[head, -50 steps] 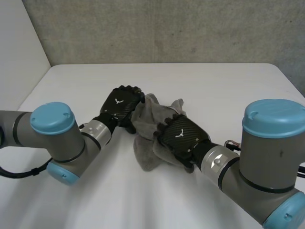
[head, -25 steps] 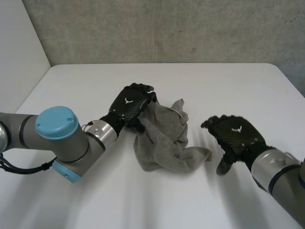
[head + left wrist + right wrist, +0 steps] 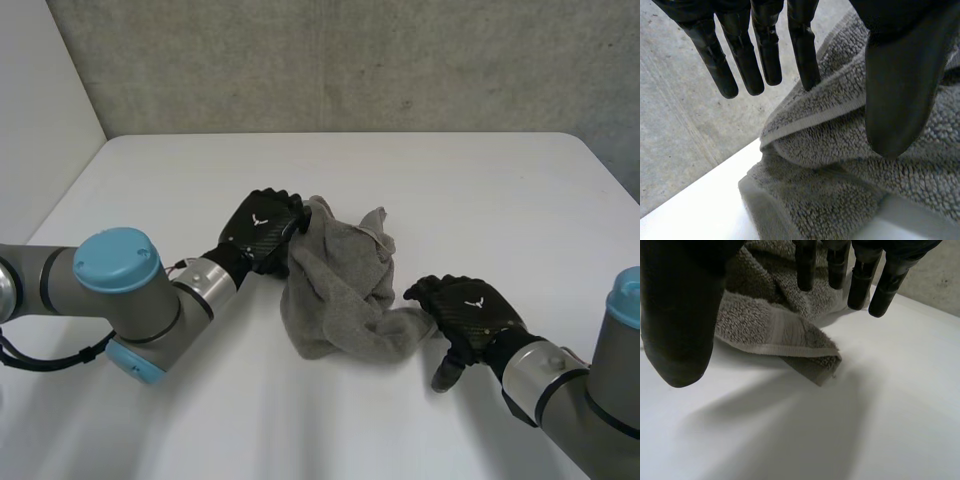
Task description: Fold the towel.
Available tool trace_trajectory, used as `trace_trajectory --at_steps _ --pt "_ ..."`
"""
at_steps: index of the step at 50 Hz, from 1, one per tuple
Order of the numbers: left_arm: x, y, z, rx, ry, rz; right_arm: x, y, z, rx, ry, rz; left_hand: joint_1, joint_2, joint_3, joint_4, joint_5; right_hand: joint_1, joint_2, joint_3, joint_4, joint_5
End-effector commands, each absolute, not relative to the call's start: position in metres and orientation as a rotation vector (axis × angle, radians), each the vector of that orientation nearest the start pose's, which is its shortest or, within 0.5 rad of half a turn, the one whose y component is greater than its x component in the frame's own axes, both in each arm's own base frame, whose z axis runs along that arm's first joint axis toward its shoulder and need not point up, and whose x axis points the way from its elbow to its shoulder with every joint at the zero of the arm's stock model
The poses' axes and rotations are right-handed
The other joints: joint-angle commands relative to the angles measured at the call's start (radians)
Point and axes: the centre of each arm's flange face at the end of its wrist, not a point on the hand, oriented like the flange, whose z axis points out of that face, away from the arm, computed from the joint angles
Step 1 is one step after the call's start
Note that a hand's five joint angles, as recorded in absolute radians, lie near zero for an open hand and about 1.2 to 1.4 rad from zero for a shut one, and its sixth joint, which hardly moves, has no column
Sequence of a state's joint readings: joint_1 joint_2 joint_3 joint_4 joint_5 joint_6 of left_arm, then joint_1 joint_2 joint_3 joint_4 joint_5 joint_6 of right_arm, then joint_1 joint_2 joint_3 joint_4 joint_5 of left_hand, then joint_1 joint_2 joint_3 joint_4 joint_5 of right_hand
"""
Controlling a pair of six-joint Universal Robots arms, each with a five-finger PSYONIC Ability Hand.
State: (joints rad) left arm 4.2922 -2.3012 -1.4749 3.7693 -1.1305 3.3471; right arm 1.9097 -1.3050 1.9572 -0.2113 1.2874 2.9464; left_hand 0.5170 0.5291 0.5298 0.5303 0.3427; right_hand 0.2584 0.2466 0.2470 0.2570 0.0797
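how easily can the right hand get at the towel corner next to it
Probably yes, easily. The right hand is open, and the towel corner lies on the table close by its fingertips, with nothing between them.

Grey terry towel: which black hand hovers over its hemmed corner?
The right hand, open above that corner; the left hand is at the towel's bunched opposite side.

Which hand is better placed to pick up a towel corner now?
Right hand: open, with a free hemmed corner of the towel lying between its thumb and fingers. The left hand, also open, sits over a bunched hemmed edge.
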Motion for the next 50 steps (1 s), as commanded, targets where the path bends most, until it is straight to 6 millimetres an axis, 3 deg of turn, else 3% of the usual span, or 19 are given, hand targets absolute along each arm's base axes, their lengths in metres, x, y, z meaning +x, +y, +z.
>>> trace_trajectory --at_steps 1,10,16,27,29,30,32,34,35,38,40,42,43,45,46,47,48,49,50 --pt "-0.326 -0.311 0.112 1.342 2.278 -2.440 0.243 -0.220 0.129 -0.812 2.267 -1.474 -0.075 -0.087 -0.087 -0.088 -0.075 0.026 0.038 0.037 0.027 0.030" --pt "-0.328 -0.315 0.108 1.343 2.280 -2.438 0.251 -0.229 0.121 -0.773 2.265 -1.452 -0.101 -0.113 -0.114 -0.114 -0.101 0.193 0.205 0.205 0.195 0.197" --pt "-0.329 -0.316 0.108 1.346 2.288 -2.431 0.261 -0.234 0.124 -0.770 2.229 -1.477 0.049 0.037 0.036 0.036 0.049 0.343 0.355 0.355 0.344 0.347" --pt "-0.330 -0.317 0.107 1.350 2.298 -2.421 0.274 -0.231 0.116 -0.808 2.217 -1.449 0.069 0.057 0.056 0.056 0.069 0.334 0.346 0.346 0.336 0.339" --pt "-0.330 -0.317 0.106 1.350 2.298 -2.421 0.277 -0.232 0.113 -0.819 2.224 -1.456 0.381 0.369 0.369 0.368 0.381 0.410 0.422 0.422 0.411 0.414" --pt "-0.330 -0.317 0.106 1.350 2.298 -2.421 0.277 -0.232 0.113 -0.819 2.224 -1.456 0.383 0.371 0.371 0.370 0.383 0.411 0.423 0.422 0.412 0.415" --pt "-0.331 -0.317 0.106 1.364 2.298 -2.426 0.277 -0.234 0.114 -0.819 2.224 -1.465 0.816 0.804 0.803 0.803 0.816 0.608 0.619 0.619 0.609 0.612" --pt "-0.332 -0.316 0.107 1.386 2.297 -2.430 0.280 -0.239 0.120 -0.821 2.207 -1.491 0.879 0.867 0.866 0.865 0.878 1.135 1.146 1.146 1.136 1.139" --pt "-0.332 -0.316 0.107 1.387 2.297 -2.430 0.280 -0.239 0.120 -0.821 2.206 -1.491 0.879 0.867 0.866 0.866 0.879 1.138 1.150 1.149 1.139 1.142" --pt "-0.335 -0.317 0.110 1.429 2.272 -2.456 0.284 -0.248 0.134 -0.818 2.159 -1.551 0.879 0.867 0.866 0.866 0.879 1.138 1.150 1.149 1.139 1.142" --pt "-0.339 -0.330 0.127 1.402 2.177 -2.539 0.288 -0.256 0.149 -0.813 2.112 -1.607 0.879 0.867 0.866 0.866 0.879 1.138 1.150 1.149 1.139 1.142" --pt "-0.340 -0.342 0.141 1.370 2.104 -2.594 0.297 -0.278 0.186 -0.812 1.995 -1.759 0.879 0.867 0.866 0.866 0.879 1.138 1.150 1.149 1.139 1.142" --pt "-0.340 -0.342 0.141 1.370 2.103 -2.595 0.297 -0.278 0.186 -0.812 1.994 -1.760 0.879 0.867 0.866 0.866 0.879 1.138 1.150 1.149 1.139 1.142" --pt "-0.327 -0.382 0.180 1.218 1.911 -2.709 0.309 -0.304 0.234 -0.845 1.841 -1.967 0.879 0.867 0.866 0.866 0.879 1.138 1.150 1.149 1.139 1.142" --pt "-0.327 -0.382 0.180 1.217 1.910 -2.710 0.309 -0.304 0.234 -0.846 1.840 -1.968 0.879 0.867 0.866 0.866 0.879 1.138 1.150 1.149 1.139 1.142" --pt "-0.316 -0.403 0.205 1.100 1.804 -2.756 0.314 -0.315 0.263 -0.872 1.746 -2.091 0.879 0.867 0.866 0.866 0.879 1.138 1.150 1.149 1.139 1.142" --pt "-0.305 -0.421 0.233 0.971 1.687 -2.803 0.314 -0.315 0.264 -0.872 1.745 -2.092 0.879 0.867 0.866 0.866 0.879 1.138 1.150 1.149 1.139 1.142" --pt "-0.305 -0.422 0.234 0.970 1.686 -2.804 0.319 -0.325 0.292 -0.895 1.647 -2.222 0.879 0.867 0.866 0.866 0.879 1.138 1.150 1.149 1.139 1.142" --pt "-0.296 -0.435 0.265 0.838 1.561 -2.852 0.322 -0.334 0.321 -0.898 1.545 -2.359 0.879 0.867 0.866 0.866 0.879 1.138 1.150 1.149 1.139 1.142"
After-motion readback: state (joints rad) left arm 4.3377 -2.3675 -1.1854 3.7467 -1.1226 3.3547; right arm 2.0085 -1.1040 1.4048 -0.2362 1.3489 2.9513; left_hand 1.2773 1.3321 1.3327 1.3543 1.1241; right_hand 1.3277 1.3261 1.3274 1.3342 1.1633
